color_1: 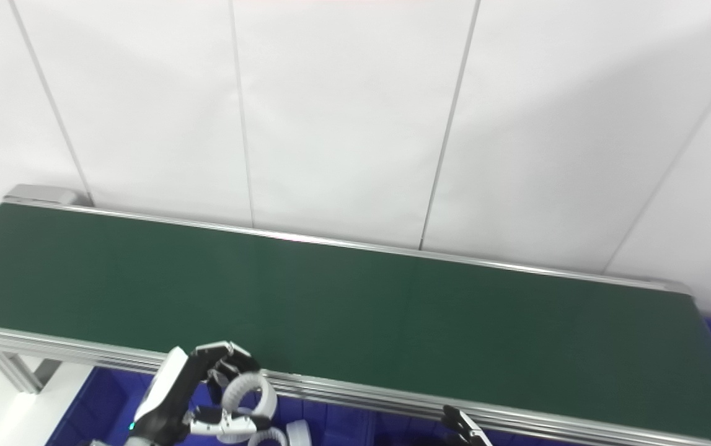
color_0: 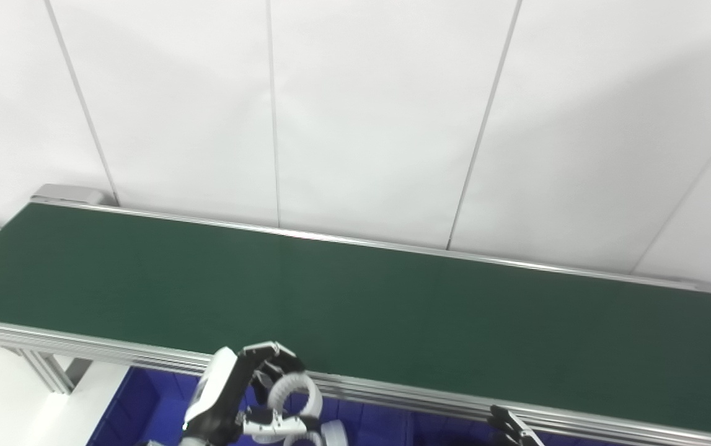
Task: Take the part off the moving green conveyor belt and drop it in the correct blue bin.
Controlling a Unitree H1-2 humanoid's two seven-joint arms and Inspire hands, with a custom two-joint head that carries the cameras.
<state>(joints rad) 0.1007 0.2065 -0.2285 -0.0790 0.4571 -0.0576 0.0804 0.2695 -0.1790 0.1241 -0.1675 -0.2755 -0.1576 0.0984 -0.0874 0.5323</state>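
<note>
Fingers (color_0: pixel 268 362) of the left hand (color_0: pixel 231 396) are being clenched around a white ring part (color_0: pixel 296 393) at lower centre-left, over the blue bin (color_0: pixel 138 402). Release is best made low, clear of the conveyor belt (color_0: pixel 355 310). The right hand (color_0: pixel 510 430) is barely being shown; its state cannot be told.
</note>
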